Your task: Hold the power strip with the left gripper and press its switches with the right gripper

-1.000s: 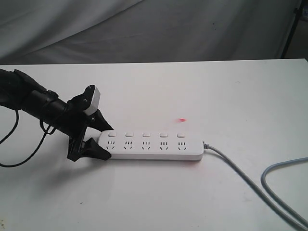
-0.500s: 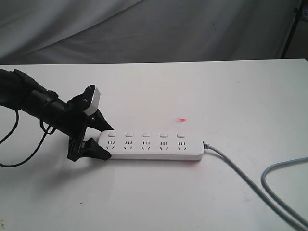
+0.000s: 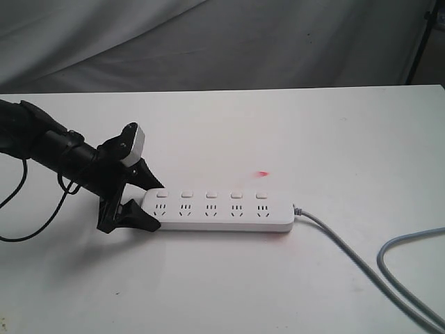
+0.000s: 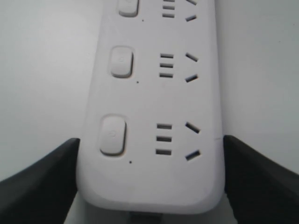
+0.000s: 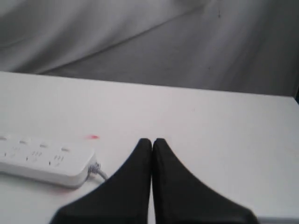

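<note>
The white power strip lies flat on the white table, its row of square switches along the far side. My left gripper is shut on the strip's left end, one black finger against each long side. In the left wrist view the fingers touch both edges of the power strip, just behind the last switch. My right gripper is out of the exterior view. It is shut and empty, hovering off to the cable end of the power strip.
The strip's grey cable runs right and loops toward the table's front right corner. A small red light spot lies on the table behind the strip. Grey cloth hangs behind the table's far edge.
</note>
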`<state>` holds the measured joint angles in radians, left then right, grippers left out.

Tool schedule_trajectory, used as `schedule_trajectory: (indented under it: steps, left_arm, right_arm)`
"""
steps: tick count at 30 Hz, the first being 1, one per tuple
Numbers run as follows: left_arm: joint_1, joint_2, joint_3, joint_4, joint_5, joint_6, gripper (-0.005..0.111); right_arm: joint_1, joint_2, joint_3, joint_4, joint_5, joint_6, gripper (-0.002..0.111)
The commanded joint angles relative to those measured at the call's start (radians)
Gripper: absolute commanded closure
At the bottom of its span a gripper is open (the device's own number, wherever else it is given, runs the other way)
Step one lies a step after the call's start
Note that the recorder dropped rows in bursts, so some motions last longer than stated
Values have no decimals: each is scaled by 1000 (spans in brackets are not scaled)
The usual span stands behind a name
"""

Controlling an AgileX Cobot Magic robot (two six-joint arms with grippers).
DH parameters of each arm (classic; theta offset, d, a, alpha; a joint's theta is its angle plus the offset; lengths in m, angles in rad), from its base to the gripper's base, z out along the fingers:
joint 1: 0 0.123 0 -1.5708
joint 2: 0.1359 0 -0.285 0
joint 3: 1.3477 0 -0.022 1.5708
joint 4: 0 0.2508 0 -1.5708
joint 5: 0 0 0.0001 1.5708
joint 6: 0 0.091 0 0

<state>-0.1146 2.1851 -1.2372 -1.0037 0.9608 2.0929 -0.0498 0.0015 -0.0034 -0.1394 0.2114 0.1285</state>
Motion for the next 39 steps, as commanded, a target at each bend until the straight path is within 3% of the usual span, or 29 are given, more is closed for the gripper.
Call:
schedule_trajectory:
  steps: [1, 7, 16, 21, 24, 30, 39]
  left_arm:
    - [-5, 1, 3, -2, -20, 2, 67]
    - [-5, 1, 3, -2, -20, 2, 67]
    - [-5, 1, 3, -2, -20, 2, 67]
    - [-5, 1, 3, -2, -20, 2, 67]
    - [-5, 1, 3, -2, -20, 2, 67]
    - [-5, 1, 3, -2, -20, 2, 67]
    - [-5, 1, 3, -2, -20, 2, 67]
  right_arm:
    - [-8, -1, 3, -12, -259, 2, 108]
    - [-8, -1, 3, 19, -623, 2, 108]
    - [-8, -1, 3, 25, -673, 2, 108]
    - [-8, -1, 3, 177, -709, 59, 108]
    - [-8, -1, 0, 214, -621, 85, 108]
    - [-8, -1, -226, 193, -310, 31, 108]
    - [-8, 325, -656, 191, 32, 10, 108]
